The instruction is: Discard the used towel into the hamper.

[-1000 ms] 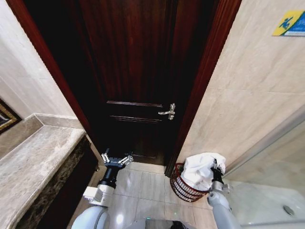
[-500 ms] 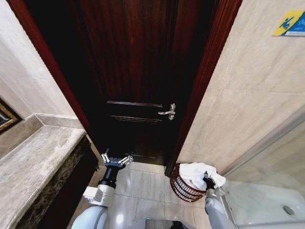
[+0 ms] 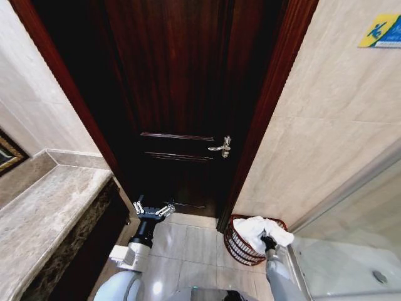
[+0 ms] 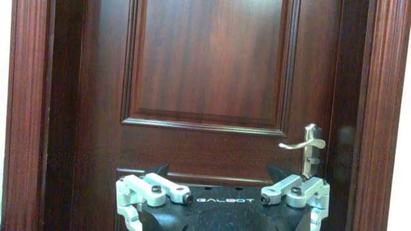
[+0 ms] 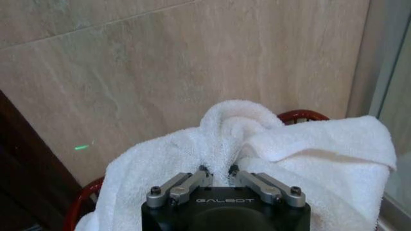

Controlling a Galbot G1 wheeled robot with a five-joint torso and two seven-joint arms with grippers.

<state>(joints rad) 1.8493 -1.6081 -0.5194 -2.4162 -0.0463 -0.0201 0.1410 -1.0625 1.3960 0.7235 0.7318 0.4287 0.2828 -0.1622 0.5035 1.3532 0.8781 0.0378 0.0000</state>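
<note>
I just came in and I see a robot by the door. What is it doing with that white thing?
The robot is putting a white towel into a small reddish wire hamper on the floor, between the dark wooden door and the glass shower. Its right gripper is pinching a fold of the towel, which sits bunched in the hamper's top with one end hanging over the rim. The left gripper is open, holds nothing and hangs in front of the door.
</note>
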